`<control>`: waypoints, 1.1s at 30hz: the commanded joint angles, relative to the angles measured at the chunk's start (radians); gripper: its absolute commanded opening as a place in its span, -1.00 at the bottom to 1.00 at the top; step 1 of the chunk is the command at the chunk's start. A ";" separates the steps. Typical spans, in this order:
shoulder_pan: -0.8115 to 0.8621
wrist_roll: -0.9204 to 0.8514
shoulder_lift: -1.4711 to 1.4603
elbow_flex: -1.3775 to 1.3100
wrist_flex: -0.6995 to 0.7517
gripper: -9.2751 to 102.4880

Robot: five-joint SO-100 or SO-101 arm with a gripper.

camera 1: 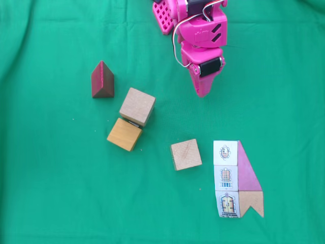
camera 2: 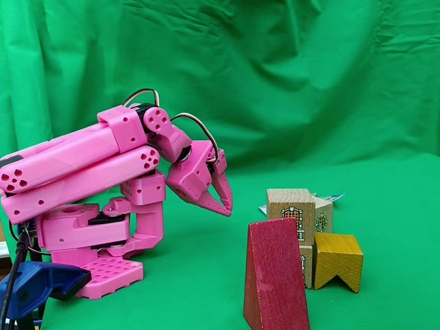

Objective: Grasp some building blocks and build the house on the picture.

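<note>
Fixed view from above: the hand (camera 1: 202, 92) hangs empty, fingers together, above the green tabletop (camera 1: 51, 193). One tan cube (camera 1: 137, 106) sits atop another beside the orange cube (camera 1: 124, 134) (touching); grabbing either might topple the pair.

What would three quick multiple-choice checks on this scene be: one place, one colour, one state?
1. Where does the card lie in the top-down fixed view?
A. lower right, just right of a tan cube
B. upper left
C. top centre

2. What colour is the prism?
A. green
B. dark red
C. blue

3. What state is the gripper in?
A. wide open
B. shut on the prism
C. shut, empty

Key: A, the card sits beside the cube at lower right; B, its faces are dark red in both fixed views; C, the fingers meet with nothing between them.
</note>
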 commanded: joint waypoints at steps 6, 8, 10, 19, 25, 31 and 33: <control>-0.011 0.006 0.060 0.015 -0.014 -0.94; -0.011 0.006 0.060 0.015 -0.014 -0.94; -0.011 0.006 0.060 0.015 -0.014 -0.94; -0.011 0.006 0.060 0.015 -0.014 -0.94; -0.011 -0.008 0.055 0.011 -0.014 -0.92; -0.011 0.003 0.043 -0.106 -0.014 -0.92; -0.011 0.005 0.023 -0.166 -0.014 -0.92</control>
